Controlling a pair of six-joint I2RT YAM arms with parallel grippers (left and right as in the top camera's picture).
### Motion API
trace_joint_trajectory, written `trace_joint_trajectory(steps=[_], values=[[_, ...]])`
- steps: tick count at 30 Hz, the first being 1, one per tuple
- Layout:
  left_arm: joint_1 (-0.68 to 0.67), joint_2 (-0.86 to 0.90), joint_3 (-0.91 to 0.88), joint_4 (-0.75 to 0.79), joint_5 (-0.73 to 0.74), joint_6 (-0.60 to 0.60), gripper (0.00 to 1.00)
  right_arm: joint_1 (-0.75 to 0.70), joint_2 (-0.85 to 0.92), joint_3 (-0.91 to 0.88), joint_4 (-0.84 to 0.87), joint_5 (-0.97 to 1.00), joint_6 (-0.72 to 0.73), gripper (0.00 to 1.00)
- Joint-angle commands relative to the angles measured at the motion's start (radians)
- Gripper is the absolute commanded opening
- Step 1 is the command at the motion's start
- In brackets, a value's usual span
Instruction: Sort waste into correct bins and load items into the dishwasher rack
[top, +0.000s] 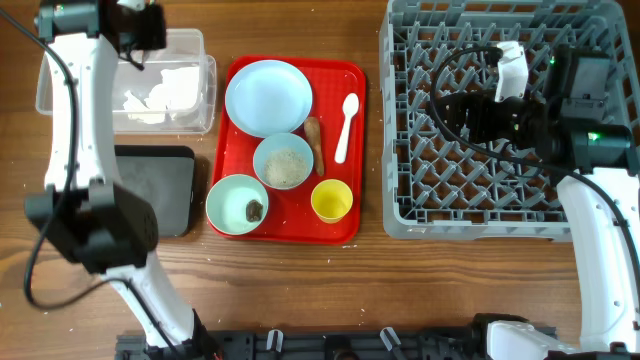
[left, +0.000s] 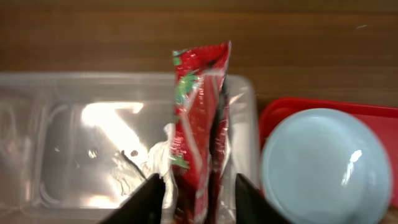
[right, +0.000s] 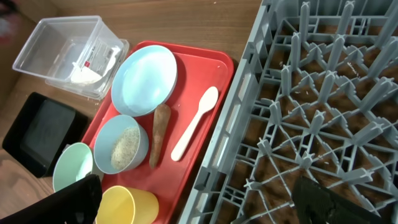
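Observation:
My left gripper is opening to let go of the red wrapper over the clear tub, which holds white tissue. My right gripper is open and empty above the left edge of the grey rack. On the red tray lie the pale plate, a bowl with white crumbs, a bowl with a dark lump, the yellow cup, the white spoon and the brown food piece.
The black tray sits in front of the clear tub, left of the red tray. The rack fills the right side of the table. Bare wood shows along the front edge.

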Motion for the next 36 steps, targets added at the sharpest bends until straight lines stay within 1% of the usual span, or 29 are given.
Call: trace_joint_trajectory(steps=[1, 3, 6, 7, 8, 9, 10, 12, 14, 15, 16, 18, 21, 22, 24, 27, 30, 32, 34, 36], values=[[0.021, 0.113, -0.019, 0.011, 0.017, -0.001, 0.74, 0.004, 0.008, 0.002, 0.007, -0.016, 0.015, 1.00], [0.013, 0.122, -0.019, 0.012, 0.017, -0.001, 1.00, 0.004, 0.008, 0.002, 0.006, -0.017, 0.016, 1.00], [-0.010, 0.053, -0.019, -0.013, 0.017, -0.025, 1.00, 0.004, 0.008, 0.002, 0.006, -0.017, 0.016, 1.00], [-0.019, -0.002, -0.019, -0.051, 0.039, -0.044, 1.00, 0.004, 0.008, 0.002, 0.006, -0.017, 0.016, 1.00], [-0.027, -0.049, -0.019, -0.095, 0.085, -0.050, 1.00, 0.004, 0.008, 0.002, 0.006, -0.017, 0.016, 1.00], [-0.040, -0.109, -0.019, -0.163, 0.165, -0.050, 1.00, 0.004, 0.008, 0.002, 0.006, -0.017, 0.017, 1.00], [-0.060, -0.172, -0.019, -0.238, 0.233, -0.050, 1.00, 0.004, 0.008, 0.002, 0.006, -0.016, 0.051, 1.00], [-0.096, -0.232, -0.019, -0.346, 0.286, -0.050, 1.00, 0.004, 0.008, 0.003, 0.006, -0.016, 0.093, 1.00], [-0.172, -0.252, -0.019, -0.514, 0.289, -0.129, 1.00, 0.004, 0.008, 0.002, 0.010, -0.001, 0.092, 1.00], [-0.223, -0.246, -0.049, -0.574, 0.230, -0.229, 1.00, 0.004, 0.008, 0.002, 0.010, 0.015, 0.093, 1.00], [-0.249, -0.247, -0.077, -0.583, 0.174, -0.295, 0.99, 0.004, 0.008, 0.002, 0.010, 0.016, 0.091, 1.00], [-0.339, -0.248, -0.185, -0.565, 0.025, -0.448, 0.99, 0.004, 0.008, 0.002, 0.009, 0.042, 0.091, 1.00], [-0.460, -0.251, -0.383, -0.450, -0.033, -0.509, 0.97, 0.004, 0.008, 0.002, 0.006, 0.071, 0.091, 1.00], [-0.476, -0.251, -0.427, -0.421, -0.032, -0.519, 0.96, 0.004, 0.008, 0.002, 0.006, 0.071, 0.091, 1.00], [-0.506, -0.251, -0.552, -0.320, -0.032, -0.517, 0.91, 0.004, 0.008, 0.002, 0.006, 0.071, 0.092, 1.00], [-0.520, -0.251, -0.669, -0.215, -0.005, -0.520, 0.87, 0.004, 0.008, 0.002, -0.003, 0.071, 0.091, 1.00], [-0.519, -0.251, -0.678, -0.195, 0.014, -0.517, 0.84, 0.004, 0.008, 0.002, -0.011, 0.071, 0.093, 1.00], [-0.519, -0.251, -0.693, -0.198, 0.013, -0.516, 0.76, 0.004, 0.008, 0.002, -0.020, 0.071, 0.093, 1.00], [-0.519, -0.251, -0.727, -0.206, 0.041, -0.457, 0.73, 0.004, 0.008, 0.002, -0.021, 0.071, 0.093, 1.00], [-0.519, -0.251, -0.774, -0.196, 0.043, -0.436, 0.71, 0.004, 0.008, 0.002, -0.021, 0.071, 0.093, 1.00]])
